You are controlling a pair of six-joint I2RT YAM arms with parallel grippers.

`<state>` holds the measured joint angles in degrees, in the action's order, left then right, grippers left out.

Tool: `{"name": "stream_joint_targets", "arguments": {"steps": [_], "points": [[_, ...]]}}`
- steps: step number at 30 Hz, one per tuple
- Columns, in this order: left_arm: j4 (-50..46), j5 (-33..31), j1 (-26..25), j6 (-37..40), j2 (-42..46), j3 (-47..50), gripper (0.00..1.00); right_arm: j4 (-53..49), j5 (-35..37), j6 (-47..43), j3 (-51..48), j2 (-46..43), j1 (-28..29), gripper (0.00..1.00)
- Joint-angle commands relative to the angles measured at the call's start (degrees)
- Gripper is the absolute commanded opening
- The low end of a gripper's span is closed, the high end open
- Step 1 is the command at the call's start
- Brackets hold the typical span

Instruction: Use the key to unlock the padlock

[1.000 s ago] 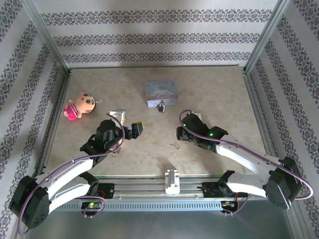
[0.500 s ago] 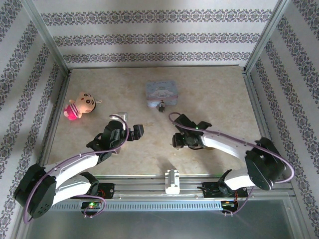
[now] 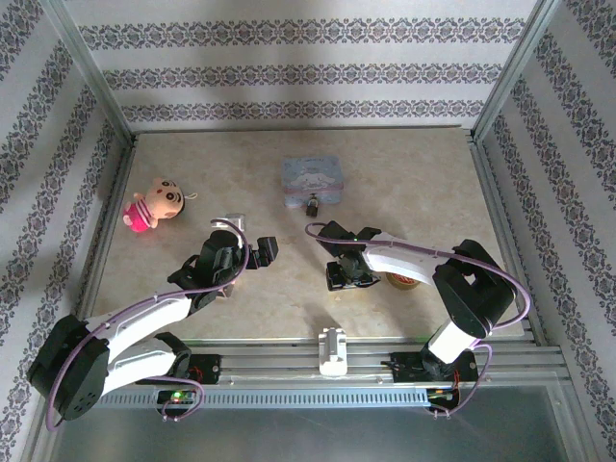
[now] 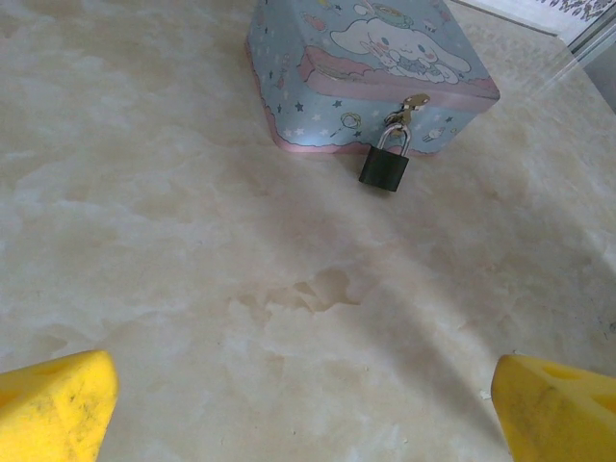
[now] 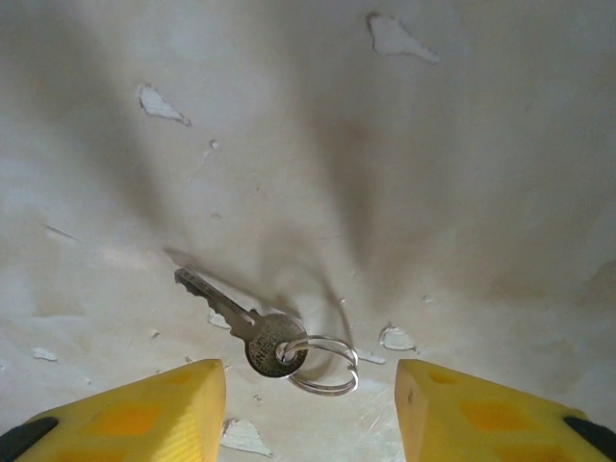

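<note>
We judge the thin, flat key light and slippery, so our right tool, spread astride it, should pinch its head.

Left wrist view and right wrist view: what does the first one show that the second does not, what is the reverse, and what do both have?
Left wrist view, absent from the right wrist view: the cartoon tin box with the padlock hanging from its clasp. Right wrist view, absent from the left wrist view: the key lying flat, just ahead of the right gripper, untouched. Both: the beige table and yellow fingertips standing apart at the bottom corners; the left gripper holds nothing.
</note>
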<state>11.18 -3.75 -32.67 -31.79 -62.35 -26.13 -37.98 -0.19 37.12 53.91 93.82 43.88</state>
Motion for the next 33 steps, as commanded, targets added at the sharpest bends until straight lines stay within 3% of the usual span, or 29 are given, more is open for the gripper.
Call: {"name": "stream_joint_targets", "arguments": {"steps": [1, 15, 33], "points": [[2.4, -1.4, -0.6, -0.7, 0.6, 0.2, 0.99, -3.1, 0.3, -0.5, 1.4, 0.8, 0.9, 0.5], [3.3, -1.9, -0.6, -0.8, 0.8, 0.9, 0.99, -0.8, 4.5, 2.0, 1.1, 2.0, 0.8, 0.48], [3.7, -2.4, -0.6, -0.6, 1.1, 1.3, 0.99, 1.7, 2.4, 2.8, 0.8, 2.3, -1.3, 0.37]]}}
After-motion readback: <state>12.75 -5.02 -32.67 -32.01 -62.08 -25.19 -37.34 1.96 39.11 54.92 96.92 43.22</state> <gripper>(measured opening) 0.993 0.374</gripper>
